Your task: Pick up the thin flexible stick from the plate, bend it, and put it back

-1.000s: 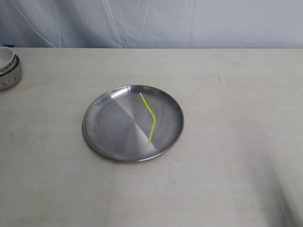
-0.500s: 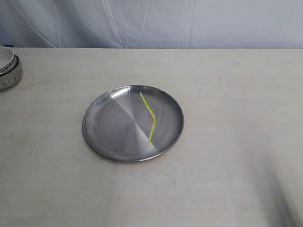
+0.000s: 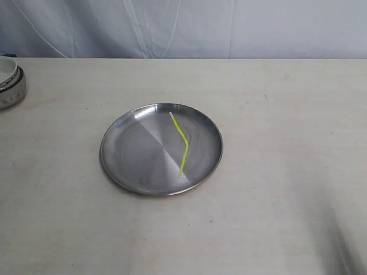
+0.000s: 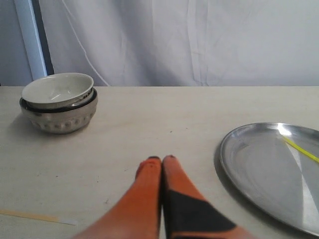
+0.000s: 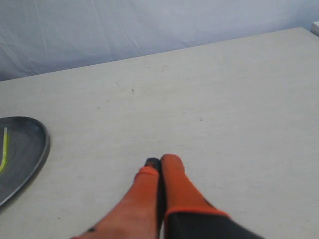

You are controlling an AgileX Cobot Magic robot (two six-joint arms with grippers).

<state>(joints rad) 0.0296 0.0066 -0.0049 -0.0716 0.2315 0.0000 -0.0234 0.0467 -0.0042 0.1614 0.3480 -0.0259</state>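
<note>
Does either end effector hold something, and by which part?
Nothing is held. The left end effector and right end effector are shut and empty; the stick lies on the plate.

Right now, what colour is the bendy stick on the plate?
Bright yellow-green. The stick shows best in the exterior view.

No clear delta I see over the last 1 s: the soft shadow (image 3: 347, 256) on the surface (image 3: 287, 103), in the exterior view's lower-right corner, has stayed about as dark and large as before.
</note>
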